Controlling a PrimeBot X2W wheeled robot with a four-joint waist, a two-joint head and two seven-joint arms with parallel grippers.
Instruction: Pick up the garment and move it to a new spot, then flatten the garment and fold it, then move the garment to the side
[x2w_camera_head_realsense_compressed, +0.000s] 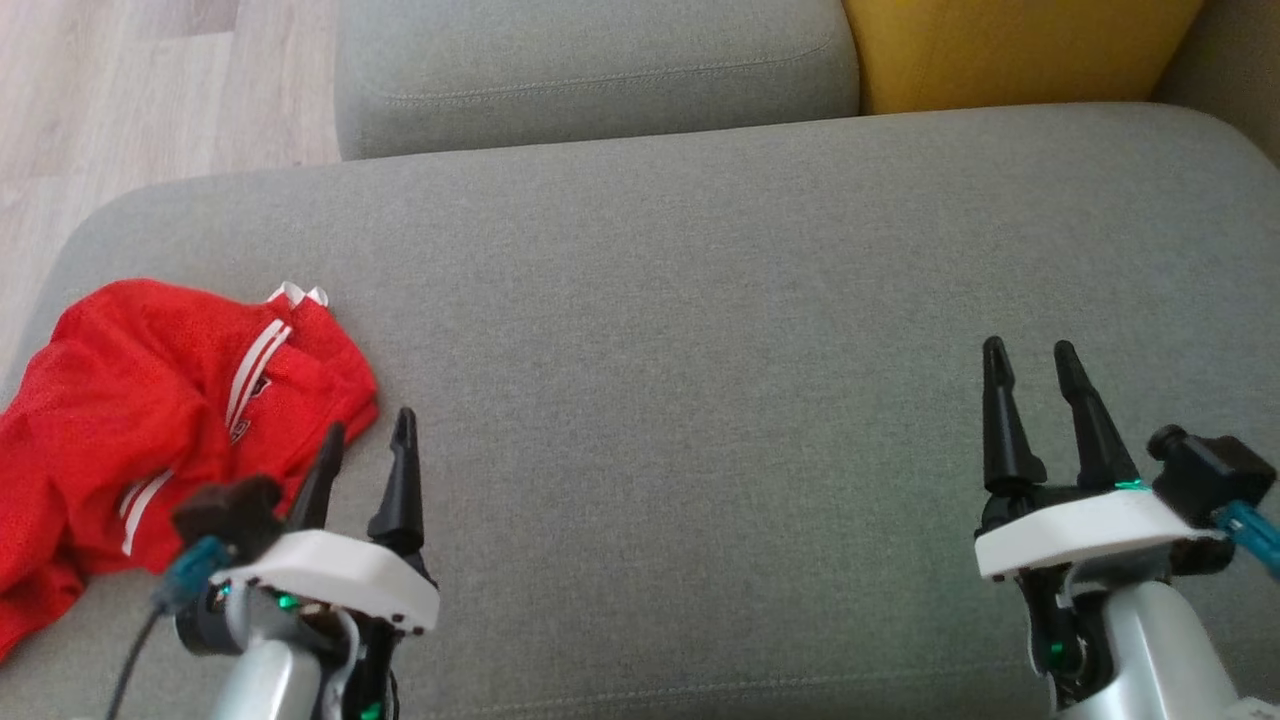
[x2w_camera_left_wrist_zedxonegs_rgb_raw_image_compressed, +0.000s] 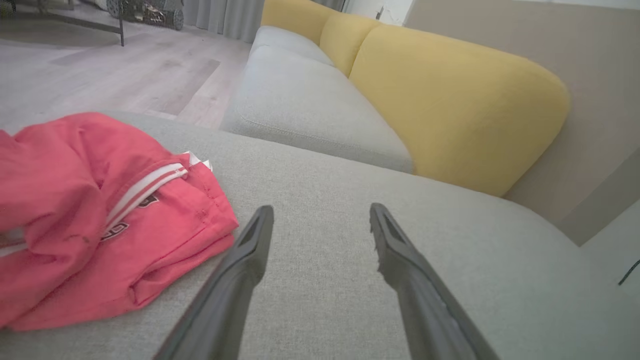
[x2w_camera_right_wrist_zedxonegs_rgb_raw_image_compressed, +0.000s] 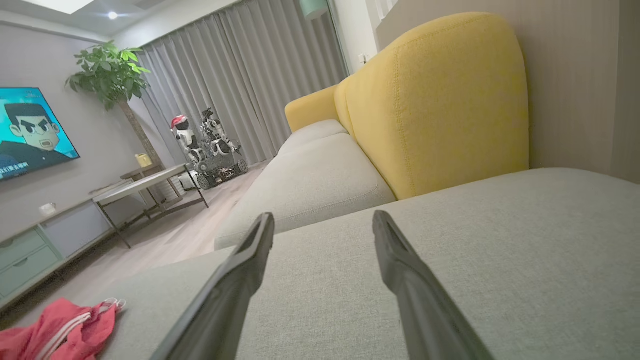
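At lower left the left gripper (x2w_camera_head_realsense_compressed: 369, 425) hovers, fingers spread, perhaps brushing the red garment (x2w_camera_head_realsense_compressed: 150, 400); the right gripper (x2w_camera_head_realsense_compressed: 1030, 348), lower right, likewise spread.

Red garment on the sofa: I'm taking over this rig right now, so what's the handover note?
Left gripper: open, empty, fingers just beside the red garment, nothing between them.
Right gripper: open, empty, at the right side of the grey cushion, well apart from the garment.
Garment: crumpled at the cushion's left end.
Done: nothing that shows; it is not picked up, flattened or folded.
Left: pick up, move to a new spot, flatten, fold, set aside.
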